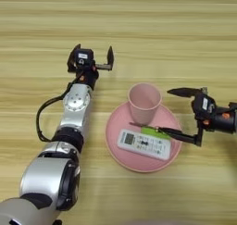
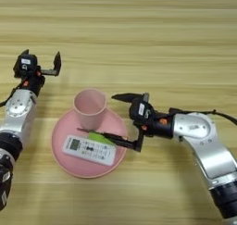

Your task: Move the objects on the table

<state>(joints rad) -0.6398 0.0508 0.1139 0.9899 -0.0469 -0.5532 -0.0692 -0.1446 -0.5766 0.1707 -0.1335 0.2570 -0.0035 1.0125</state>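
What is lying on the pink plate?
On the pink plate stand a pale pink cup and a white remote. A green screwdriver handle and its thin shaft peek out behind the remote, partly covered.

Cup [image 1: 144,102], remote [image 1: 144,144] and screwdriver [image 1: 156,131] lie on plate [image 1: 115,136].
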